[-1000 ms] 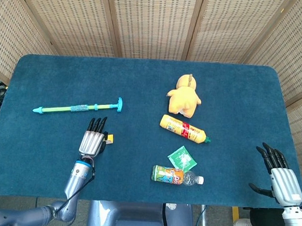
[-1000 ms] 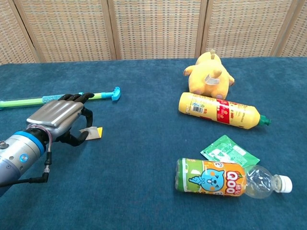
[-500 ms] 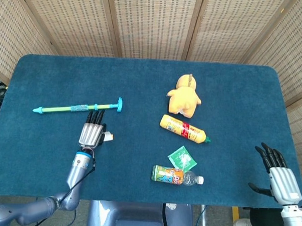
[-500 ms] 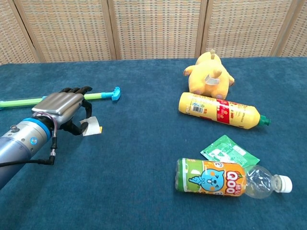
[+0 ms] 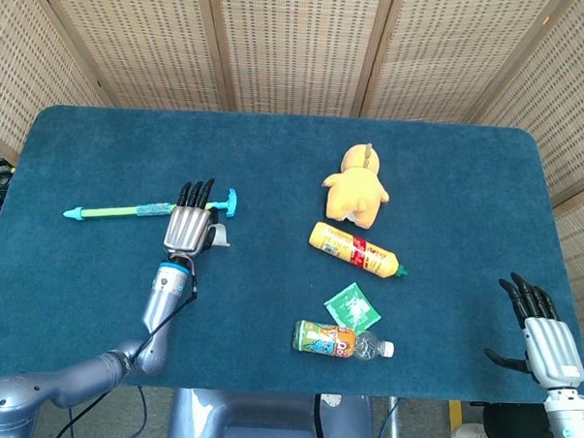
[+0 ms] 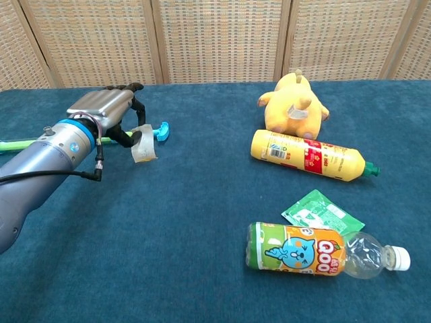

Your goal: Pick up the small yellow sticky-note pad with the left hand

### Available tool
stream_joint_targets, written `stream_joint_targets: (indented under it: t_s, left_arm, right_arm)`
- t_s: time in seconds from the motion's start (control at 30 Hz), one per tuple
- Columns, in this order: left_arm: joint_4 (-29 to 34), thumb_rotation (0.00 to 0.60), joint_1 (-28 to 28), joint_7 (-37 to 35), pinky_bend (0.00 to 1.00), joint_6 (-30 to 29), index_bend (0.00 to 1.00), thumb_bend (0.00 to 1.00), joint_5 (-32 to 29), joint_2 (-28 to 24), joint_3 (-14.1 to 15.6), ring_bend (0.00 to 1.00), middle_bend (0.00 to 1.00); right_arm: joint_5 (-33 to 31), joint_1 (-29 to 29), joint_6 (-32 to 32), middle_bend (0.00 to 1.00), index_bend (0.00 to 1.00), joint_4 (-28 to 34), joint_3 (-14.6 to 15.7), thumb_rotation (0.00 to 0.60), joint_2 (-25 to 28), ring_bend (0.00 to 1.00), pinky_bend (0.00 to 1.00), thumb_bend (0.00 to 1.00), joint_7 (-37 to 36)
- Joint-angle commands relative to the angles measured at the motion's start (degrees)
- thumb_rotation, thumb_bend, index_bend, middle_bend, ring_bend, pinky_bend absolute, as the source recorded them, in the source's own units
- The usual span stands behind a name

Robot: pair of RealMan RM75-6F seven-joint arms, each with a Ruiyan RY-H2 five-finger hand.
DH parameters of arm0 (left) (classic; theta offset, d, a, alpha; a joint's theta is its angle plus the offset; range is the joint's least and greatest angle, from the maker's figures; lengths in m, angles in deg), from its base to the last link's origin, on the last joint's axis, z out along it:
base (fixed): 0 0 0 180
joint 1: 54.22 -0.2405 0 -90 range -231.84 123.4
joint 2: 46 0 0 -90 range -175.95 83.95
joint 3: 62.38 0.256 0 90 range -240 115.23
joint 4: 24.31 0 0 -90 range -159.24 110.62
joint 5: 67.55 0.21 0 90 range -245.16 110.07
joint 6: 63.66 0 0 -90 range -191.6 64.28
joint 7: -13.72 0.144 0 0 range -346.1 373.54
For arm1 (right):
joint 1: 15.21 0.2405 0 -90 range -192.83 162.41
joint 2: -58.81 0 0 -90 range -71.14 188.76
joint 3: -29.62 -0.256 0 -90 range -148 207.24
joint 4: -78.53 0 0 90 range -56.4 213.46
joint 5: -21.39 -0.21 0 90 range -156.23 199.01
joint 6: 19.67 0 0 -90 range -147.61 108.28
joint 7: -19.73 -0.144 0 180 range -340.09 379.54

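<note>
The small sticky-note pad [image 6: 143, 142] hangs clear of the blue table top, showing its pale face, pinched between the thumb and a finger of my left hand [image 6: 108, 108]. From the head view the pad [image 5: 217, 235] peeks out at the right side of the left hand [image 5: 187, 224], which is raised over the left-centre of the table. My right hand [image 5: 544, 337] hovers at the table's front right corner, fingers apart and holding nothing; the chest view does not show it.
A green-and-blue toy rod [image 5: 147, 210] lies partly beneath the left hand. A yellow plush [image 5: 354, 188], a yellow bottle [image 5: 357, 249], a green packet [image 5: 352, 305] and a drink bottle [image 5: 340, 340] lie right of centre on the blue table [image 5: 75, 297].
My left hand kept its grip on the pad, lifted it off the cloth and moved away from the front edge toward the toy rod. The right hand barely shifted.
</note>
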Motion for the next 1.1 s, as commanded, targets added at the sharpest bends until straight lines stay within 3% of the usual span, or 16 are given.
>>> stream_joint_targets:
  t_s: [0.03,0.23,0.53,0.73,0.87,1.1]
  left_arm:
    - [6.90,0.600,-0.35,-2.61,0.00,-1.36,0.58,0.60,-0.90,-3.13,-1.97,0.00,0.00]
    - [20.61,0.600,-4.54,-8.03,0.00,-2.63,0.58,0.57,-0.64,-9.64,-0.81,0.00,0.00]
    - [39.23,0.600,-11.53,-26.48,0.00,-0.37,0.58,0.56,0.15,-20.78,0.94,0.00,0.00]
    - [47.73,0.600,-14.16,-39.46,0.00,6.77,0.58,0.56,-0.84,-28.64,1.84,0.00,0.00]
    - [53.07,0.600,-15.66,-50.19,0.00,14.08,0.58,0.56,-0.22,-33.22,4.12,0.00,0.00]
    - [54.63,0.600,-16.55,-60.91,0.00,20.06,0.58,0.56,4.90,-34.27,7.53,0.00,0.00]
  right_arm:
    - [0.12,-0.20,0.36,0.00,0.00,-0.01,0.02,0.600,0.10,0.00,0.00,0.00,-0.29]
    - [1.24,-0.66,1.65,0.00,0.00,0.42,0.25,0.600,0.36,0.00,0.00,0.00,-0.53]
    - [2.19,-0.94,2.39,0.00,0.00,0.96,0.62,0.600,0.29,0.00,0.00,0.00,0.61]
    - [2.26,-1.01,2.51,0.00,0.00,1.23,0.68,0.600,0.21,0.00,0.00,0.00,1.33]
    - [2.43,-1.22,3.07,0.00,0.00,1.41,0.63,0.600,0.21,0.00,0.00,0.00,1.67]
    - [3.17,-1.41,3.54,0.00,0.00,2.09,0.92,0.600,0.30,0.00,0.00,0.00,2.53]
